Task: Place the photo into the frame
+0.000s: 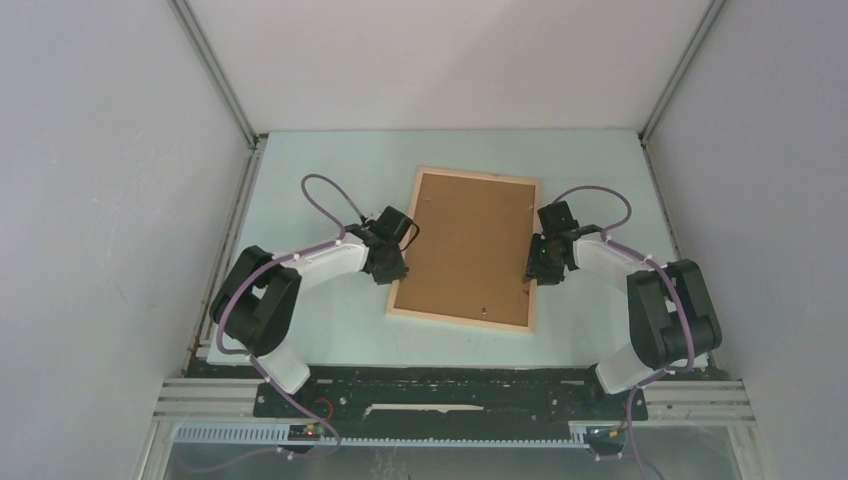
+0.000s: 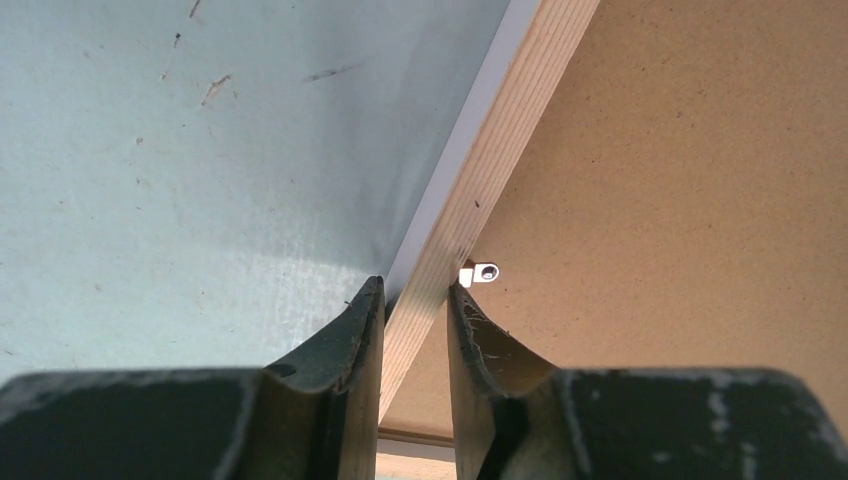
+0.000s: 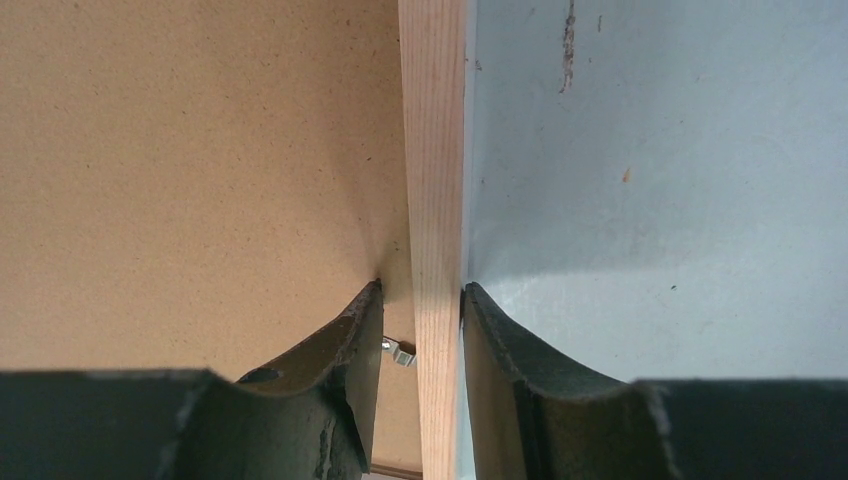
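You have one pale table, and on it one frame lying flat at the centre, back up. It is filled by one brown backing board. Two grippers straddle its side rails. The left gripper is pinched onto the left rail. The right gripper is narrowly parted around the right rail, its inner finger just clear. Several small metal clips show, including one by each gripper.

Robot body: left arm and right arm, each with white moulded link shells between bulky black joint housings and trailed by a looping purple cable. The left gripper and right gripper have paired black fingers with curved inner faces and pale scuffed edges, possibly carrying frayed lint.
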`<action>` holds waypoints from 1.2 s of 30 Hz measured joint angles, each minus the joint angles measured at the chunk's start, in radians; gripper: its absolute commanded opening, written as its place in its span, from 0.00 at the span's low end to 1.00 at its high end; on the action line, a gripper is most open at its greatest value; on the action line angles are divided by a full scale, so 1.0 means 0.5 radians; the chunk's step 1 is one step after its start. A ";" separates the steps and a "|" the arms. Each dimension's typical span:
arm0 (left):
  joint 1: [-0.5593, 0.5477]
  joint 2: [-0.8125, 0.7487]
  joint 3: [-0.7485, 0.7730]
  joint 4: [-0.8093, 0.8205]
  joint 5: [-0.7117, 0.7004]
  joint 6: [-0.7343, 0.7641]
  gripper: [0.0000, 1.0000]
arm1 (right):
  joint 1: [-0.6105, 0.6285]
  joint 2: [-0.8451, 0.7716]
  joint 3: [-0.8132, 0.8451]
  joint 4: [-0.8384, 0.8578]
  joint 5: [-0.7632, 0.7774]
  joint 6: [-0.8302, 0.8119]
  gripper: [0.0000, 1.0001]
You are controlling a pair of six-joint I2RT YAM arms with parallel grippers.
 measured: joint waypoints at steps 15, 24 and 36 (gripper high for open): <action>0.171 -0.235 -0.309 0.327 0.215 0.043 0.22 | 0.017 0.004 0.007 0.008 -0.031 -0.014 0.34; 0.230 -0.488 -0.522 0.443 0.291 0.027 0.53 | 0.056 0.020 0.031 -0.008 -0.011 -0.019 0.27; 0.240 -0.749 -0.433 0.475 0.169 0.275 1.00 | 0.054 0.017 0.037 -0.021 -0.018 -0.085 0.00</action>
